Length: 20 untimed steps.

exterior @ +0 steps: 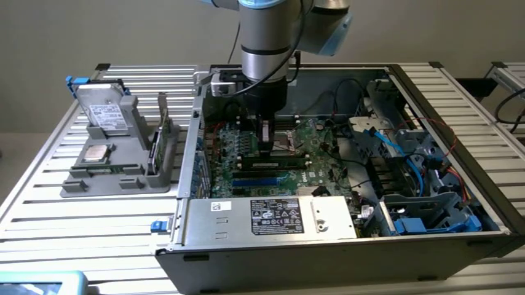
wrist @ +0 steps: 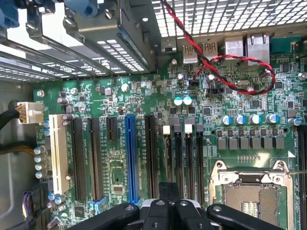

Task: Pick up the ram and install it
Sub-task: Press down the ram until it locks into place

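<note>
The ram (exterior: 275, 165) is a long thin stick with a pale label. It stands on edge in a black slot of the green motherboard (exterior: 320, 147), inside the open computer case. My gripper (exterior: 265, 146) hangs straight down just behind and above the ram's middle, shut, with nothing seen between its fingers. Whether the tips touch the ram's top edge I cannot tell. In the wrist view the shut gripper (wrist: 168, 203) sits over the row of black memory slots (wrist: 183, 158), beside the open processor socket (wrist: 252, 194); the ram is hidden there.
A grey fixture (exterior: 123, 166) on the slatted table at the exterior view's left holds a hard drive (exterior: 105, 114) and a silver processor chip (exterior: 97, 153). The power supply (exterior: 275, 216) stands at the case front. Blue and black cables (exterior: 385, 147) fill the case's right side. Red-black twisted wires (wrist: 230, 72) cross the board.
</note>
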{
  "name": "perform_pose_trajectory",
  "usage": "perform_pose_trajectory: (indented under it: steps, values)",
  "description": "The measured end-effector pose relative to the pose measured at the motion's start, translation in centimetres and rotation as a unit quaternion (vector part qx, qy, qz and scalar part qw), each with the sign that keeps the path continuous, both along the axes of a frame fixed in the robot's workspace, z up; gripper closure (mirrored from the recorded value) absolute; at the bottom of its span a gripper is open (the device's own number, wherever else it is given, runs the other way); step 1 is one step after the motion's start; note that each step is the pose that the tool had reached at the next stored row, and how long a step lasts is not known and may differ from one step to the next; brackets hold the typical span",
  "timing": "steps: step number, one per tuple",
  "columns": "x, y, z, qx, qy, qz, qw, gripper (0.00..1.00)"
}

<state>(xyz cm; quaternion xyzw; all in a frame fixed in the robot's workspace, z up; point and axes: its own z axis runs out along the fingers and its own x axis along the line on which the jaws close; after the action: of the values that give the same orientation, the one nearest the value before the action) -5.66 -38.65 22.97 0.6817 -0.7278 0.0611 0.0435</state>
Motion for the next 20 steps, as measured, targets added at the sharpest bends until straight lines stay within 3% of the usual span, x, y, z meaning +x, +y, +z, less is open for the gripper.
perform_pose_trajectory:
  steps: [14,16,20]
  values:
    - [-0.1,0.14,-0.73,0.0001,-0.0011,0.0,1.0,0.89]
    - [-0.1,0.17,-0.48,0.0013,-0.0021,0.0,1.0,0.89]
    - [0.4,0.15,0.39,0.0004,-0.0014,0.0,1.0,0.89]
